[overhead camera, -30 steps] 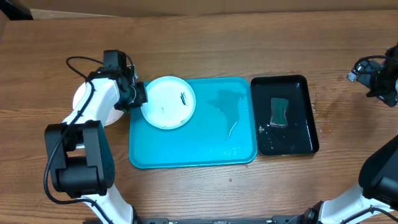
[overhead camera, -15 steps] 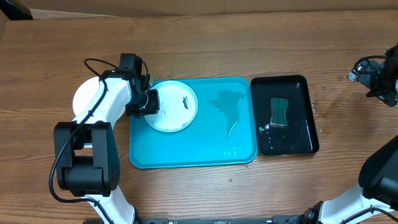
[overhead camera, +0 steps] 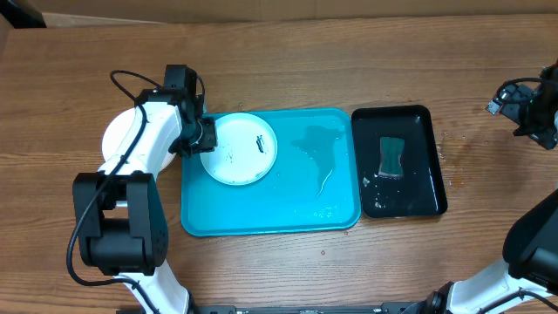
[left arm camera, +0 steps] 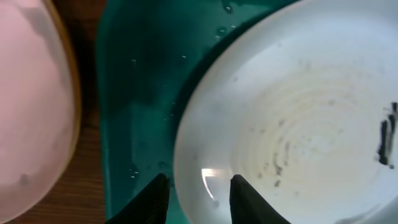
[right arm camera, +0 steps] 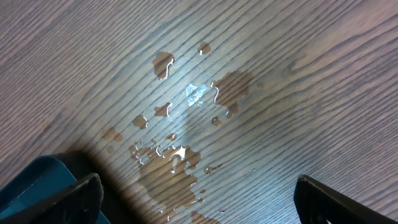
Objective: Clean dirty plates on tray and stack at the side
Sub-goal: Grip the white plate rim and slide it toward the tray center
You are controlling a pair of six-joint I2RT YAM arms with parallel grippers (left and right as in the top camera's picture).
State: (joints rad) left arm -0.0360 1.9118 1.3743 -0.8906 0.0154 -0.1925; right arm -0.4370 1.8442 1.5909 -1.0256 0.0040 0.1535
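Overhead, tray: the turquoise tray (overhead camera: pixel 270 187) lies mid-table with water pooled on its right half.
Overhead, plate: one white plate (overhead camera: pixel 240 148) sits flat in the tray's left end, with a dark smear (overhead camera: pixel 259 140) on its face.
Overhead, side stack: a pale plate (overhead camera: pixel 116 139) lies on the table (overhead camera: pixel 279 61) just left of the tray, partly under the left arm. No third plate is visible.
Overhead, left gripper (overhead camera: pixel 202 139): at the white plate's left rim.
Overhead, cleaning gear: a sponge (overhead camera: pixel 391 157) lies in the black tray (overhead camera: pixel 418 196), with nothing touching it.
Overhead, right gripper (overhead camera: pixel 527 109): at the far right edge, well apart from everything.
Left wrist, jaws: the fingers (left arm camera: pixel 155 199) stand parted with the plate's rim between them. Not clamped, so far as can be seen.
Right wrist, jaws: spread wide and empty above wet, bare wood (right arm camera: pixel 186 124).
Step in hand (judgement): the white plate is unwashed and not yet stacked.
Next move (judgement): close squarely on the rim to hold or lift the plate. The sponge must be brought to the smear. Wet plastic may slip.
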